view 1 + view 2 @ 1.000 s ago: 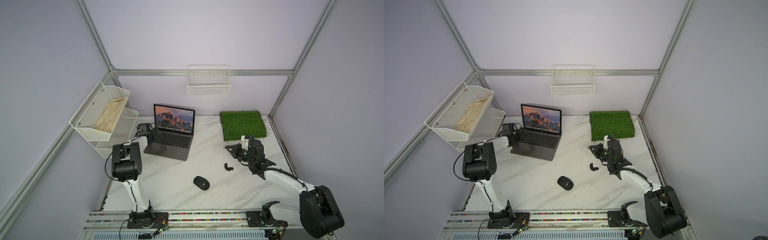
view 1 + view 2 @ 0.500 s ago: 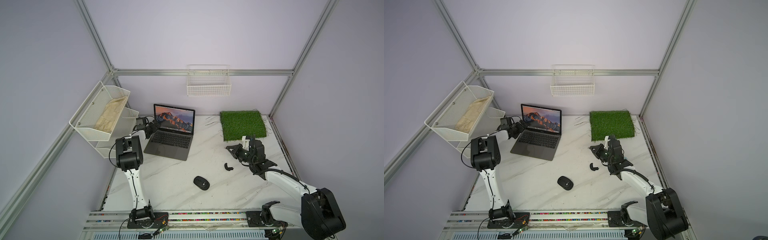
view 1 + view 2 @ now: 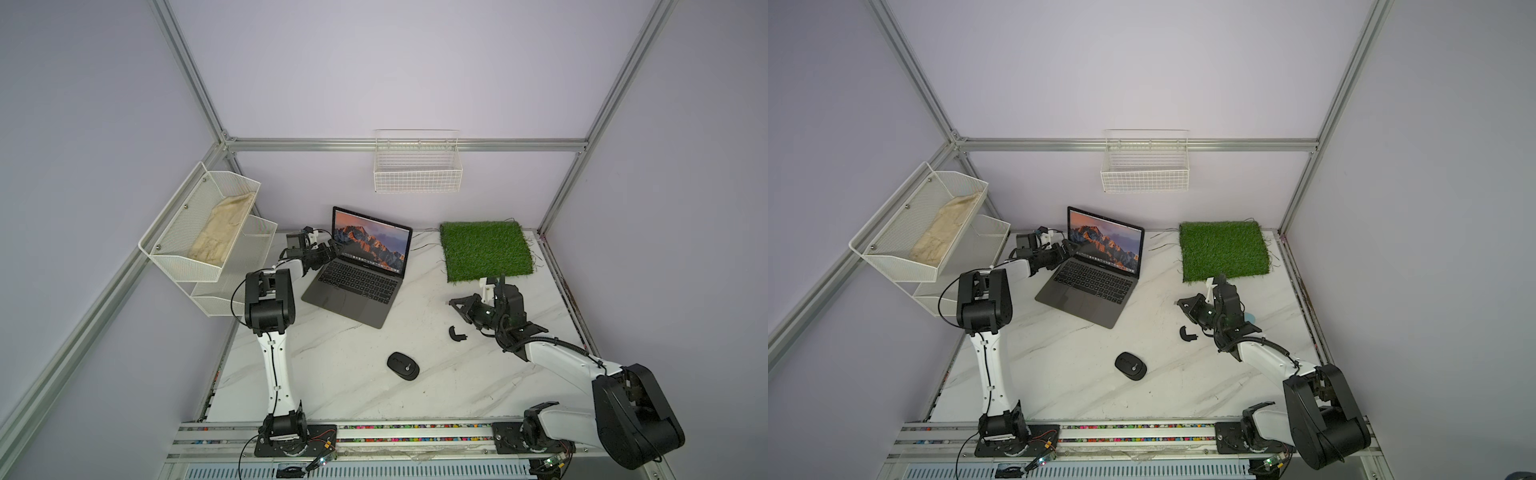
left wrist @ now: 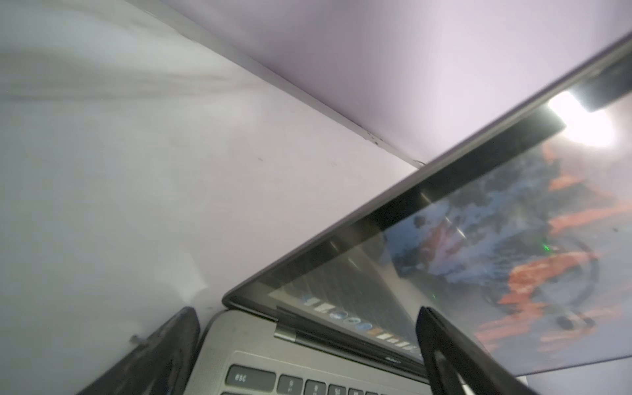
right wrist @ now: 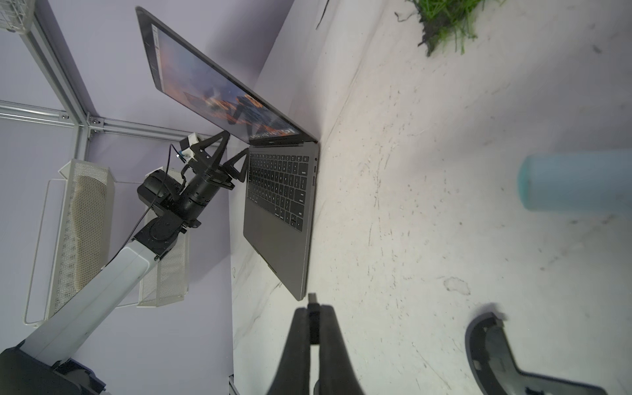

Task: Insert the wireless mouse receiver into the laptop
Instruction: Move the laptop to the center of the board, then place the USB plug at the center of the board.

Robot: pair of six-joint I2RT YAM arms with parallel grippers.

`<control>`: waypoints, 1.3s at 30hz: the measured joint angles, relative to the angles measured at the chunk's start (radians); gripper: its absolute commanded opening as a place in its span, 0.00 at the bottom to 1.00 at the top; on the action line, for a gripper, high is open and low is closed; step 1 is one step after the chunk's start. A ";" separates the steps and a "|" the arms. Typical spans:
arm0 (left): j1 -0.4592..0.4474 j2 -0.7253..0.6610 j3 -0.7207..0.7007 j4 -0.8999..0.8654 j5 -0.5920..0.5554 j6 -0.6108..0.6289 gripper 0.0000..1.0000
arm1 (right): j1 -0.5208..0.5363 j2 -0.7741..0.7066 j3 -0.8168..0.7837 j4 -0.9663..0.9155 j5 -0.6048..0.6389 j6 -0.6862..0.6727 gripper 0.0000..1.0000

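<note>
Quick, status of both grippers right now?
Left gripper: open, empty, straddling the laptop at its hinge corner.
Right gripper: shut on the receiver.

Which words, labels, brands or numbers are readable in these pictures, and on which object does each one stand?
"esc": on the corner key of the slim dark grey laptop, in the left wrist view.
Too blurred or small to read: the marking under the laptop's screen and the other black keys.
No other text is readable.
</note>
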 measured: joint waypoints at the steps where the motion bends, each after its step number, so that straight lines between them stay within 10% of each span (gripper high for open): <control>1: -0.013 0.001 0.002 -0.005 0.017 0.008 1.00 | 0.002 0.000 -0.006 0.002 -0.002 -0.001 0.00; 13: -0.127 -0.107 -0.153 0.012 0.018 0.002 1.00 | 0.058 0.094 -0.078 0.080 0.047 0.031 0.00; 26: -0.045 -0.503 -0.373 -0.071 -0.379 -0.036 1.00 | 0.219 0.311 0.008 0.106 0.240 0.139 0.00; 39: -0.051 -0.537 -0.496 -0.137 -0.502 -0.062 1.00 | 0.238 0.349 0.100 -0.002 0.372 0.148 0.00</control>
